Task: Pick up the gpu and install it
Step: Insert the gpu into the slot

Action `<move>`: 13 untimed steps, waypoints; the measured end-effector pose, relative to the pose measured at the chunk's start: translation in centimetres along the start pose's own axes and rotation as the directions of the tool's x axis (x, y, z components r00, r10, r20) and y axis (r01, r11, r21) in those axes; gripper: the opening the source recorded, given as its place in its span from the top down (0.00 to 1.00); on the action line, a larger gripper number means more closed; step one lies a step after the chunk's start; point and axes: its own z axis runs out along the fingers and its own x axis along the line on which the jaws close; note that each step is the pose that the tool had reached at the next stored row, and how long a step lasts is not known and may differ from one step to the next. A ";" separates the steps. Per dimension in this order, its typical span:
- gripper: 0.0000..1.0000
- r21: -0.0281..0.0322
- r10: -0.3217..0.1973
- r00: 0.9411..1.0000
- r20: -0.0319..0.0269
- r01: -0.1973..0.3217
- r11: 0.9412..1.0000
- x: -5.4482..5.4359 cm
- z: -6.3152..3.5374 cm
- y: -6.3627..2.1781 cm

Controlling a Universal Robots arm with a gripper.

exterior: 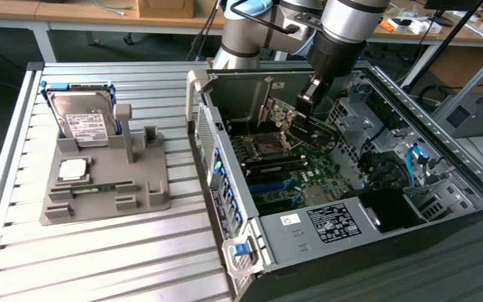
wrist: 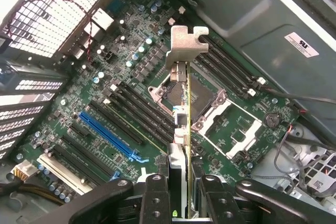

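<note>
On the left side of the table (exterior: 99, 264), a gray holder (exterior: 153, 192) is carrying a hard drive (exterior: 86, 123) standing up at its far edge and a small memory stick (exterior: 99, 187) lying flat. To the right, the computer case (exterior: 309, 242) is lying open. Inside it, the claw (exterior: 307, 100) (wrist: 184, 190) is pinching the gpu (exterior: 317, 132) (wrist: 187, 108) by its edge, holding it over the green board (exterior: 292, 170) (wrist: 105, 93).

Silver-grey tubular arm (exterior: 342, 38) is fitted with a looped black cable (exterior: 263, 17); black gripper (wrist: 184, 203) fingers (wrist: 156, 200) are studded with screws.
</note>
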 end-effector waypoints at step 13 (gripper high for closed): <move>0.73 -0.001 -0.039 0.999 0.000 0.039 0.999 0.0 0.00 0.00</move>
